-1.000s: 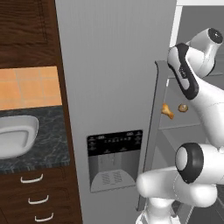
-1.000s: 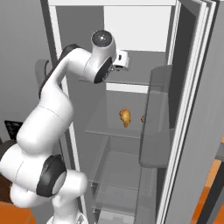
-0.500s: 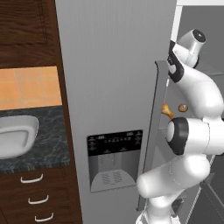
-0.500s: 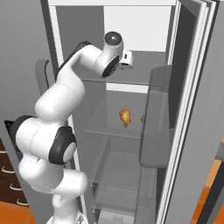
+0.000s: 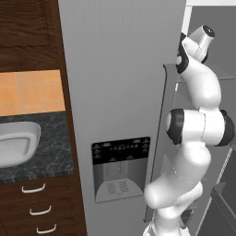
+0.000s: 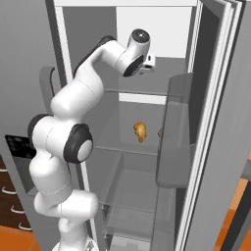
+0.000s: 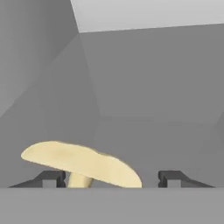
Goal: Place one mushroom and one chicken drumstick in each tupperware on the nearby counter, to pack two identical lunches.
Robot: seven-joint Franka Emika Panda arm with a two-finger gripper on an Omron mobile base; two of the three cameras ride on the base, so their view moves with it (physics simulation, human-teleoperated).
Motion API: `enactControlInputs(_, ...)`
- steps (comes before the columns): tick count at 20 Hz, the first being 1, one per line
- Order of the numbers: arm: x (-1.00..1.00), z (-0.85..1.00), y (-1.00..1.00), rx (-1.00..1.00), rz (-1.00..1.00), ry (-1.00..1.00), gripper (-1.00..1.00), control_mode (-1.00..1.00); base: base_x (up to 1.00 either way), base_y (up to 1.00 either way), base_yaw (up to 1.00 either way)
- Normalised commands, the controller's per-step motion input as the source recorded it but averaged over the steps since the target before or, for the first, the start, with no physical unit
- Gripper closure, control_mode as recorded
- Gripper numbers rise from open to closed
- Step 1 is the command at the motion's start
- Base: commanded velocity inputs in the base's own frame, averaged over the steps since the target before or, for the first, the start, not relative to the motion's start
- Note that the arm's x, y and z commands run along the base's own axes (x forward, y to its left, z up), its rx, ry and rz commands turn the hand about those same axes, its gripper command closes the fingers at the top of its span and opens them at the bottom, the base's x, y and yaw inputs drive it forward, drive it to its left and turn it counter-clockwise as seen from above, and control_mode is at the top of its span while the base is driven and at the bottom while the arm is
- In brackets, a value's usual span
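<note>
Low in the hand view lies a mushroom (image 7: pixel 83 162) with a flat tan cap and a short stem. My gripper (image 7: pixel 111 178) is open around it, the left fingertip (image 7: pixel 52 178) by the stem and the right one apart from the cap. In the right base view my hand (image 6: pixel 148 61) reaches over the fridge's upper shelf. One shelf lower lies a chicken drumstick (image 6: pixel 139 131), with a small brown thing (image 6: pixel 160 132) beside it, half hidden by the door bin. A pale tupperware (image 5: pixel 16 143) with rounded corners sits on the black counter (image 5: pixel 50 159).
The grey fridge door (image 5: pixel 115 92) with its dispenser panel (image 5: pixel 120 168) stands shut on the left. The open right door and its translucent bin (image 6: pixel 176 127) flank the arm. Glass shelves (image 6: pixel 132 147) sit below, and dark drawers (image 5: pixel 37 209) lie under the counter.
The arm has stretched further up and into the fridge, and the hand has moved deeper over the upper shelf. In the left base view the arm now covers the shelf items.
</note>
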Motion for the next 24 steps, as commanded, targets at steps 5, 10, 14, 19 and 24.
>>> enactControlInputs(5,-0.01,-0.26,0.2,-0.01,0.0,-0.02,1.0,-1.0,0.0,0.0,0.0)
enactControlInputs(10,-0.5,-0.06,0.13,0.0,0.0,-0.23,1.0,-1.0,0.0,0.0,0.0)
enactControlInputs(14,-1.0,0.02,0.33,-0.03,0.0,-0.36,1.0,-1.0,0.0,0.0,0.0)
enactControlInputs(19,-1.0,0.3,0.21,-0.07,-0.01,-0.1,1.0,-1.0,0.0,0.0,0.0)
enactControlInputs(24,-1.0,0.19,0.0,-0.07,-0.03,0.0,1.0,-1.0,0.0,0.0,0.0)
